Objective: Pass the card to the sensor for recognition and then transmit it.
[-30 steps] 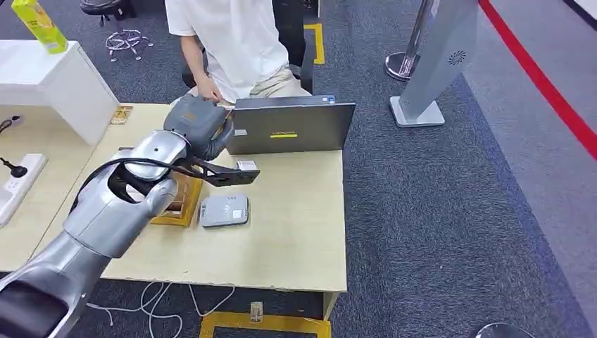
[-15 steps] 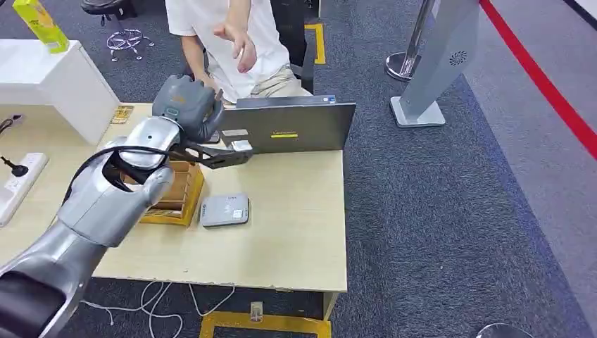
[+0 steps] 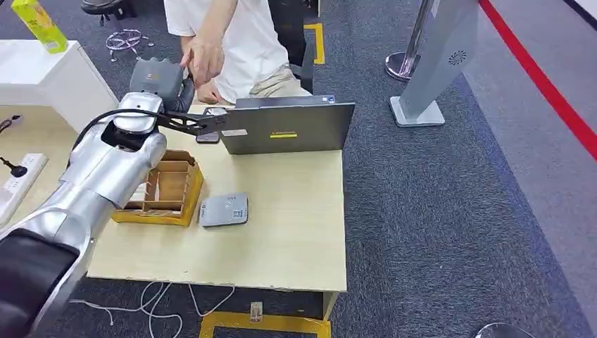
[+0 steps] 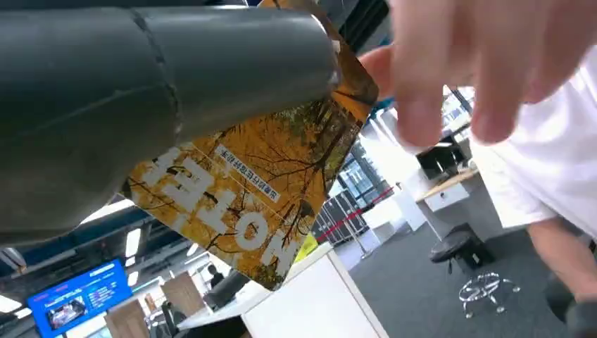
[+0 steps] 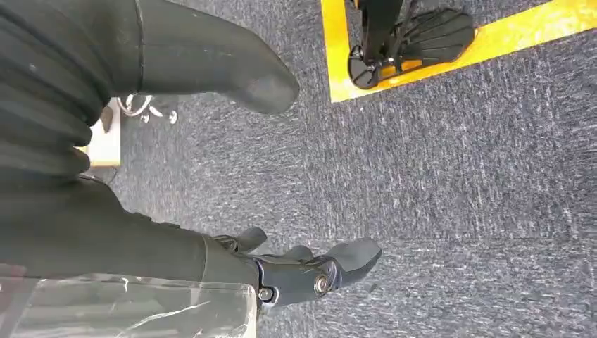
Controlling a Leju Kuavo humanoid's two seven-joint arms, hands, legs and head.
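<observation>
So your robot's left hand (image 3: 160, 81) was lifted up past the far edge of the worktop (image 3: 296, 218), right in front of a person in a white shirt (image 3: 232, 35). In the left wrist view you could see the thick thumb (image 4: 162, 77) pressing on the card (image 4: 253, 176), so that hand was gripping the card. The card was orange and yellow, with trees and big white letters on it. The person's hand (image 3: 202, 60) was just beside the robot's left hand, with its fingers very close to the card's far corner. You could not tell if they touched it, as they looked blurry.

Below that hand and nearer the robot, the grey sensor (image 3: 224, 210) lay flat on the worktop, just beside a yellow tray (image 3: 169, 197) with slots. A grey laptop (image 3: 288, 127) stood off to the hand's right.

Your robot's right hand (image 5: 296, 271) hung down over the dark carpet (image 5: 457, 176). Its fingers were apart and it held nothing.
</observation>
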